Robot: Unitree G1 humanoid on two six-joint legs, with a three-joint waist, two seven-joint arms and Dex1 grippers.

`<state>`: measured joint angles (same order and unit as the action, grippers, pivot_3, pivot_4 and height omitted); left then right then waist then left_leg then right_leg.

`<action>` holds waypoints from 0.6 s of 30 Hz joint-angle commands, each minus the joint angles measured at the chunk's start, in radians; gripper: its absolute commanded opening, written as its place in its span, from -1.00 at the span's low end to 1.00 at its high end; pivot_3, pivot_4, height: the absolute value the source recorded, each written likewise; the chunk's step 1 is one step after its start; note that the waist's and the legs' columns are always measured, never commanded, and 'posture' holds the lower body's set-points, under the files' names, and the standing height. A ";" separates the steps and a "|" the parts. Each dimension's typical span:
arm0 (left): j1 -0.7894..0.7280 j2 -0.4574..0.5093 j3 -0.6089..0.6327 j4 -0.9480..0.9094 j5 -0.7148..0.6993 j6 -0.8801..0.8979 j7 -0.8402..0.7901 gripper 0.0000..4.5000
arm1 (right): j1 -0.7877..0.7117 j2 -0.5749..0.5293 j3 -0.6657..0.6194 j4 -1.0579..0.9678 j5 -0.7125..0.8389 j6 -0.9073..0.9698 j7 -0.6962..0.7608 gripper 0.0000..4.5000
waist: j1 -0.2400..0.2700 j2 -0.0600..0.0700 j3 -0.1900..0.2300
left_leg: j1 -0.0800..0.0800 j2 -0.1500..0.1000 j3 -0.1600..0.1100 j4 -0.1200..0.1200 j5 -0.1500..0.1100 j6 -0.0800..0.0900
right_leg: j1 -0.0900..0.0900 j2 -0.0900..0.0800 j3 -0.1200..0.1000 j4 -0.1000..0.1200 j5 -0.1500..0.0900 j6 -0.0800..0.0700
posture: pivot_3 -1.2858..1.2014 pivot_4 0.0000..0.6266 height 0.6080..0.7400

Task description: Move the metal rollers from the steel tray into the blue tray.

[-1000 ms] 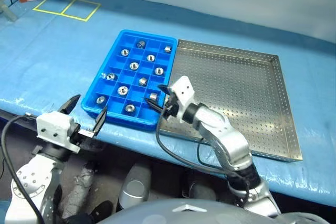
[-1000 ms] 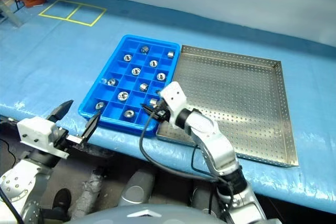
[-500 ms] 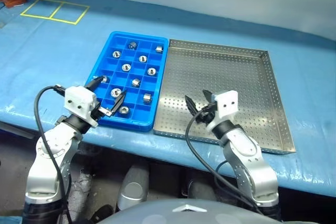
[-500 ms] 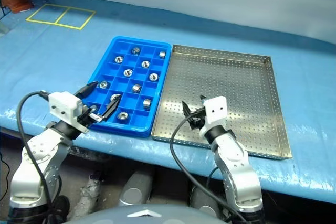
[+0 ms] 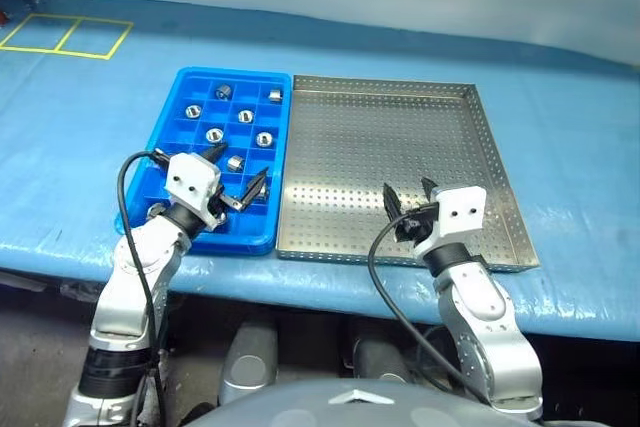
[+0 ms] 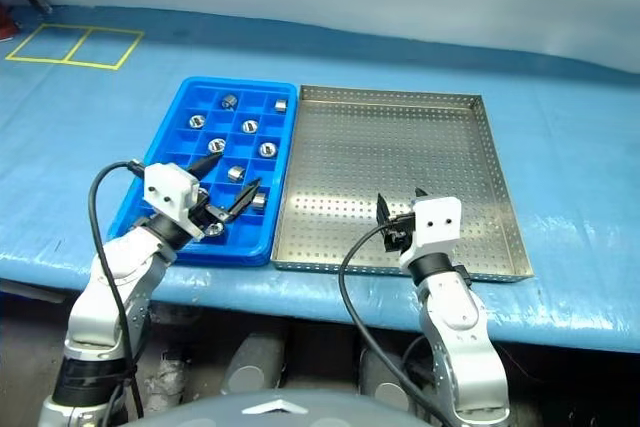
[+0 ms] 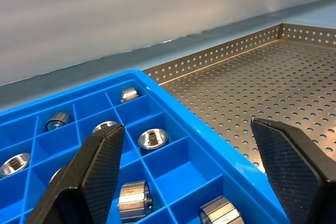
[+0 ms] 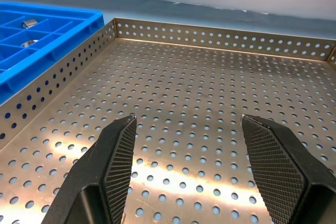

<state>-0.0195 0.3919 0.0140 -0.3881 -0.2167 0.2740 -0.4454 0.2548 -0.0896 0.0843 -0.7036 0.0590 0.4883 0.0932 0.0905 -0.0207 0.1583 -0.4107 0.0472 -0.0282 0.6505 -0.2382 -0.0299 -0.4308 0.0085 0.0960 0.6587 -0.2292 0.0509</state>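
Observation:
The blue tray (image 5: 232, 74) lies left of the steel tray (image 5: 380, 137), their rims touching. Several metal rollers (image 5: 243, 116) sit in the blue tray's compartments, one to a cell, and are seen close up in the left wrist view as metal rollers (image 7: 152, 138). The steel tray's perforated floor (image 8: 189, 77) is bare. My left gripper (image 5: 243, 161) hovers open and empty over the blue tray's near right corner. My right gripper (image 5: 408, 187) is open and empty above the steel tray's front rim.
Both trays rest on a table under a blue cover (image 5: 560, 127), whose front edge runs just below the grippers. Yellow taped squares (image 5: 65, 35) mark the far left. A black cable (image 5: 375, 267) loops from each wrist.
The camera has shifted. My left gripper came forward from the table's edge to over the blue tray. My right gripper swung from the blue tray's corner rightward over the steel tray. Both stayed open.

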 commanded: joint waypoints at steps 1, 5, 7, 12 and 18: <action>-0.035 -0.007 -0.008 0.015 -0.001 -0.028 -0.013 0.88 | 0.011 -0.009 0.006 -0.061 -0.009 -0.026 -0.003 0.49 | -0.010 0.000 0.000 | 0.000 0.000 0.000 0.000 0.000 0.000 | 0.000 0.000 0.000 0.000 0.000 0.000 | 0.18 -0.52 1.00; -0.048 0.001 -0.034 0.026 -0.007 -0.036 -0.057 0.88 | 0.014 -0.039 0.016 -0.069 -0.004 -0.017 0.021 0.49 | -0.029 0.000 0.000 | 0.001 0.000 0.000 0.001 0.000 0.000 | 0.001 0.000 0.000 0.001 0.000 0.000 | 0.17 -0.52 1.00; -0.046 0.008 -0.053 0.025 0.002 -0.046 -0.079 0.88 | 0.012 -0.062 0.027 -0.071 0.002 -0.009 0.044 0.49 | -0.036 0.000 0.000 | 0.001 0.000 0.000 0.001 0.000 0.000 | 0.001 0.000 0.000 0.001 0.000 0.000 | 0.17 -0.52 1.00; -0.032 0.016 -0.067 0.011 -0.003 -0.033 -0.105 0.88 | 0.004 -0.087 0.045 -0.071 0.008 0.004 0.067 0.49 | -0.049 0.000 0.000 | 0.001 0.000 0.000 0.001 0.000 0.000 | 0.001 0.000 0.000 0.001 0.000 0.000 | 0.17 -0.52 1.00; -0.022 0.033 -0.052 -0.009 -0.011 -0.019 -0.122 0.88 | -0.022 -0.082 0.051 -0.070 0.023 0.020 0.071 0.49 | -0.051 0.000 0.000 | 0.001 0.000 0.000 0.002 0.000 0.001 | 0.002 0.000 0.000 0.002 0.001 0.001 | 0.17 -0.52 1.00</action>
<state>-0.0351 0.4124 -0.0523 -0.3525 -0.2162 0.2569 -0.5599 0.2467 -0.1749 0.1313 -0.7210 0.0681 0.5094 0.1622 0.0394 -0.0207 0.1583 -0.4094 0.0471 -0.0286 0.6527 -0.2379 -0.0294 -0.4291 0.0087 0.0964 0.6602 -0.2286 0.0518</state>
